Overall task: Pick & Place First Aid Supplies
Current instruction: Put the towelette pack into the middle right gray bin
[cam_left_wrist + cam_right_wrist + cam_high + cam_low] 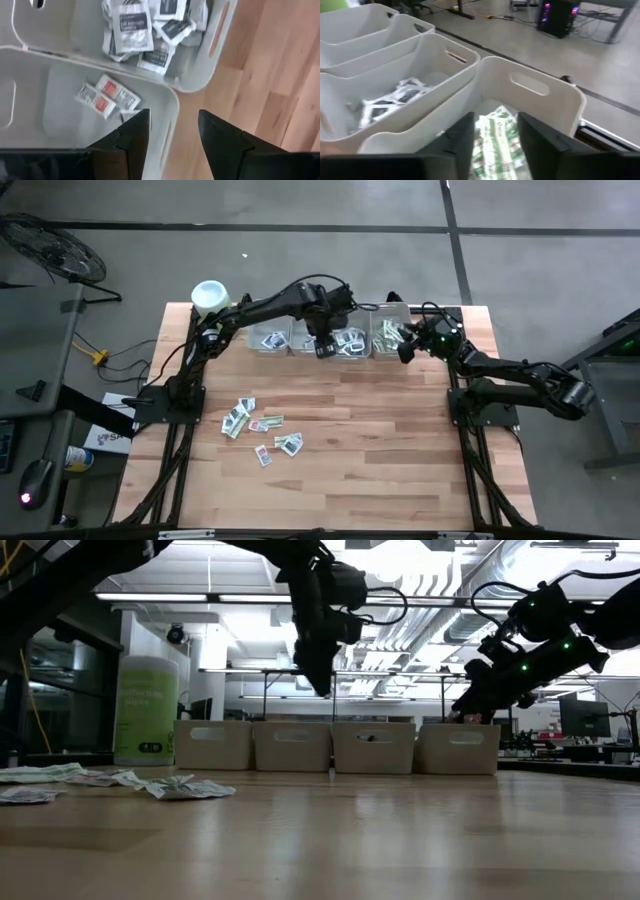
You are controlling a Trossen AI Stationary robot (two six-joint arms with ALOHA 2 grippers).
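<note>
- On the near part of the pale wooden butcher-block table (380, 460), toward its left, lies a loose scatter of small flat paper first aid packets (260, 425), some white with dark or red prints, some green-and-white; none is touched by a gripper.
- In the low view the same loose packets (150, 785) lie flat on the wood, well in front of the bins.
- Along the far edge stands a row of four grey rectangular plastic bins (335, 745), side by side.
- The left gripper (325, 348) hangs above the seam between the two middle bins; its two dark fingers (132, 137) stand apart with nothing between them.
- Below it, one bin holds a few white packets with red prints (105, 96); the neighbouring bin holds a heap of white packets with dark prints (145, 27).
- The right gripper (495, 145) is at the rightmost bin (530, 95), jaws parted and empty, above green-and-white strip packets (497, 137) lying inside it.
- A lime-green canister with a white lid (210, 297) stands at the far left corner, beside the row.
</note>
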